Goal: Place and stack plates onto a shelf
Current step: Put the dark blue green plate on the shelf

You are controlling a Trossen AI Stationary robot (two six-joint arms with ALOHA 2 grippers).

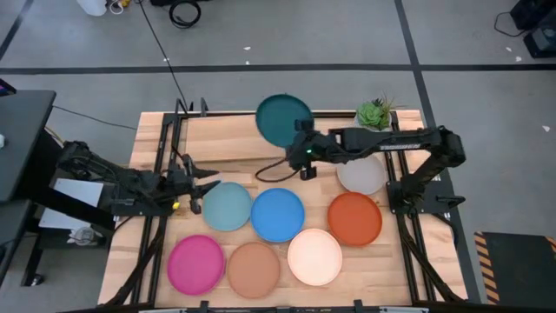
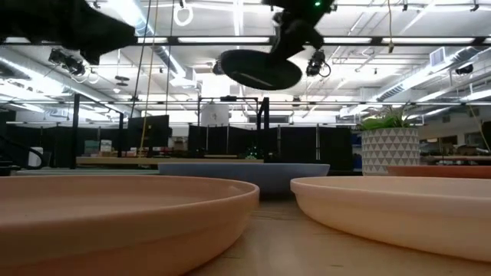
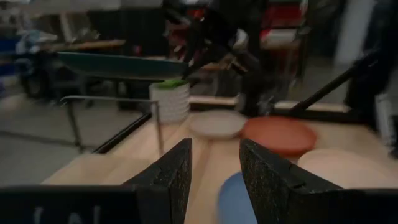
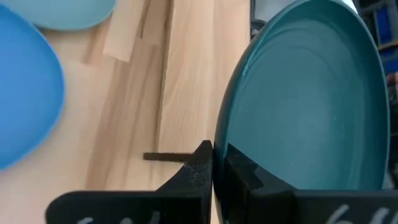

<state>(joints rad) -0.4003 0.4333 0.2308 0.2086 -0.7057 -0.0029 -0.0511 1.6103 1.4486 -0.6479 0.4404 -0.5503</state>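
Observation:
My right gripper (image 1: 303,144) is shut on the dark teal plate (image 1: 281,119) and holds it in the air over the far part of the wood shelf (image 1: 228,144); the low view shows that plate (image 2: 259,69) high above the table. My left gripper (image 1: 205,184) is open beside the pale blue-green plate (image 1: 228,207), touching nothing. The bright blue (image 1: 278,214), orange-red (image 1: 354,218), cream (image 1: 314,256), tan (image 1: 253,268) and magenta (image 1: 196,264) plates lie flat on the table. The right arm partly covers the grey plate (image 1: 363,177). My right gripper (image 4: 217,157) pinches the dark teal plate's rim (image 4: 222,132) between its two fingers, one on the hollow upper face and one on the underside. The fingers come from the plate's near-right side. The plate is lifted clear and nearly level, slightly tilted.
A white pot with a green plant (image 1: 375,113) stands at the far right of the table, close to the held plate. Thin black rods and uprights (image 1: 180,109) frame the shelf. Black rails (image 1: 407,217) run along the table's right and left sides.

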